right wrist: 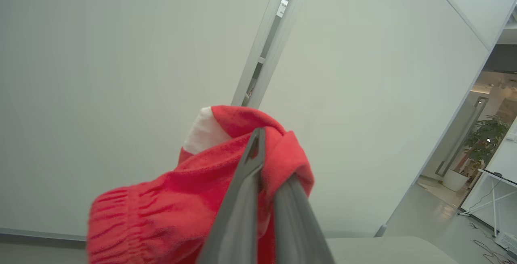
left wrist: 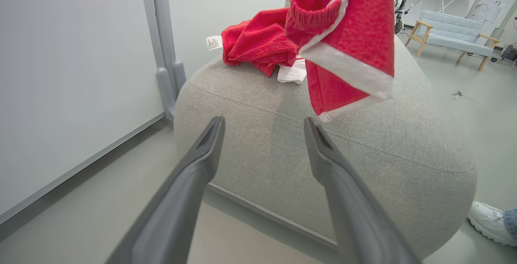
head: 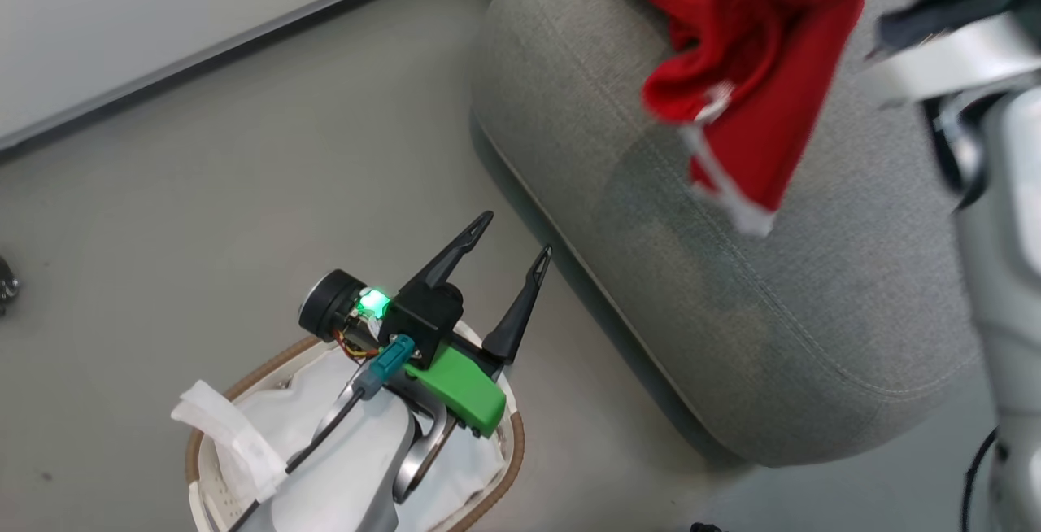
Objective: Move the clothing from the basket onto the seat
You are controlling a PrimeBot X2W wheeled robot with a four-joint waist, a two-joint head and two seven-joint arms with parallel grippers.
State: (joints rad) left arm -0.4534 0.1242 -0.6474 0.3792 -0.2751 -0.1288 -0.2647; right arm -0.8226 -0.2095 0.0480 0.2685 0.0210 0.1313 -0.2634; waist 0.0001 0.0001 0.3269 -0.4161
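Note:
A bright red garment with white trim hangs in the air over the grey seat. My right gripper is shut on this garment's bunched fabric. A second red garment with a small white label lies on the far end of the seat, behind the hanging one. My left gripper hovers open and holds nothing, just over the far rim of the basket. The basket shows its white liner; my forearm hides much of its inside. In the left wrist view the left gripper points at the seat's side.
A pale wall panel with a grey post stands behind the seat. A person's white shoe rests on the floor by the seat's right end. A small light-blue bench stands far off. Grey floor lies between basket and wall.

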